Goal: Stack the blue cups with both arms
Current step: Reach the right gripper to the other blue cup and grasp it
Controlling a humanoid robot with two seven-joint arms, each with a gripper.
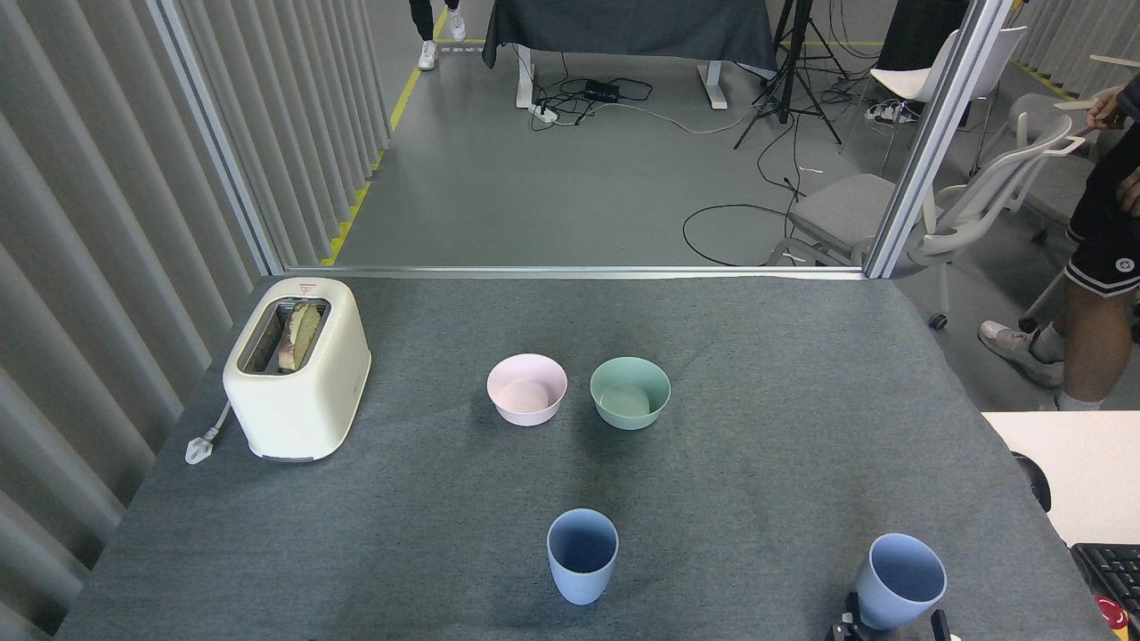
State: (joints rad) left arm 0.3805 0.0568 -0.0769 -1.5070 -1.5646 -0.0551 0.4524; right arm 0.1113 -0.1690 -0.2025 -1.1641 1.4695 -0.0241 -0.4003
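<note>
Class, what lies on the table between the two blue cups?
Nothing: in the head view, only bare grey cloth lies between the left cup and the right cup.

Bright even overhead light, sharp focus, soft shadows beside bowls (527, 389), cups (582, 555)

No words or numbers here are clear enough to read. The toaster (297, 369) has a small red mark on its top edge, too tiny to make out. The person's black shorts (1104, 240) carry a little round white sign, also too small to read.
</note>
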